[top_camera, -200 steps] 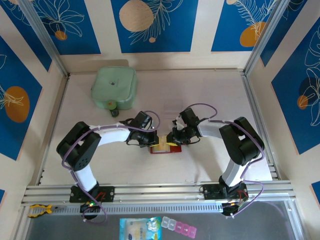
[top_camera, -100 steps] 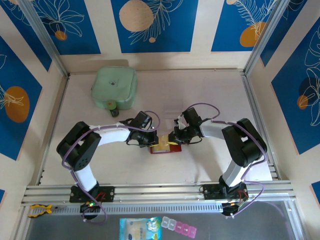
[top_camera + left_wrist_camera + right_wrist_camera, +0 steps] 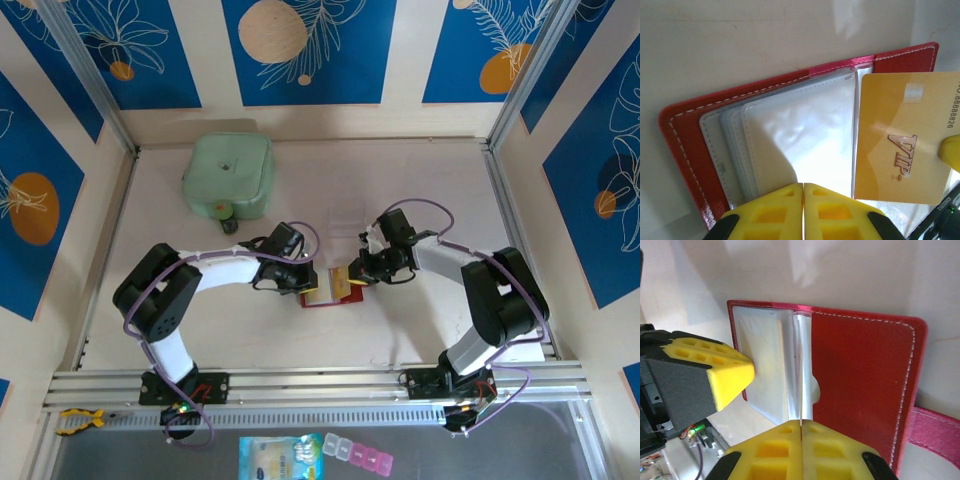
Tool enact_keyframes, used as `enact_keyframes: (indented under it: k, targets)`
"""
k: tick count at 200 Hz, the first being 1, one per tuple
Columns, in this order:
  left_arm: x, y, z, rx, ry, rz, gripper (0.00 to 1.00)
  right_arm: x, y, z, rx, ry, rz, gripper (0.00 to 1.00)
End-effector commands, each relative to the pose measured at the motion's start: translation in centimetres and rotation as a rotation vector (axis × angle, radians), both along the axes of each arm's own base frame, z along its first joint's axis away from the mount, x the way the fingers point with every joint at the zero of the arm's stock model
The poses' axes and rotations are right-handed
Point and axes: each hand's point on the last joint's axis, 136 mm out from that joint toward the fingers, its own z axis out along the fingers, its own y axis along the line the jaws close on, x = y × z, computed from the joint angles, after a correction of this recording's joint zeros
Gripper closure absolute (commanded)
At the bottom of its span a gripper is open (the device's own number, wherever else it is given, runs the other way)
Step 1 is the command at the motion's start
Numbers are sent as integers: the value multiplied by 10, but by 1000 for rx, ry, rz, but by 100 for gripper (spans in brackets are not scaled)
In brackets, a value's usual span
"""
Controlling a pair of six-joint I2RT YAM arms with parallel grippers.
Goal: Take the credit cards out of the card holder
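Right pincer [image 3: 801, 426] drew back, seemingly sliding gold card [image 3: 900, 135] out.

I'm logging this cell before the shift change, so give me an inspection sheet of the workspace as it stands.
Surface: pale table, nothing spilled.
Job's things: red card holder lying open; gold card next to its pale pockets.
Clutter: mint-green case, far left.
Grippers: left gripper, fingers shut at the pockets; right gripper, fingers shut on the gold card.
Cables: purple cables looped along both arms.
Surroundings: blue patterned walls; pill box and packet in front of the rail.
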Motion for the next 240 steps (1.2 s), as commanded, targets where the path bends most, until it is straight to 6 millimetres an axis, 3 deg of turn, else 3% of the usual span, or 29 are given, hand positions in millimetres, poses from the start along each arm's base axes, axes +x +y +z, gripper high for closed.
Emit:
enact_keyframes:
  k: [1, 38, 68, 117, 171, 240]
  targets:
    - [2, -4, 14, -23, -30, 4, 88, -1, -5, 14, -32, -38, 39, 96]
    - [9, -7, 30, -67, -92, -1, 84, 3, -8, 27, -75, -90, 125, 96]
    - [14, 4, 39, -103, -137, 39, 80, 10, -13, 34, -154, -174, 235, 97]
    - [18, 22, 46, -119, -167, 78, 79, 42, -21, 48, -293, -386, 465, 100]
    - [14, 41, 46, -100, -171, 105, 79, 75, -15, 65, -397, -591, 826, 100]
    - [11, 56, 54, -81, -193, 140, 79, 124, -14, 84, -402, -687, 989, 100]
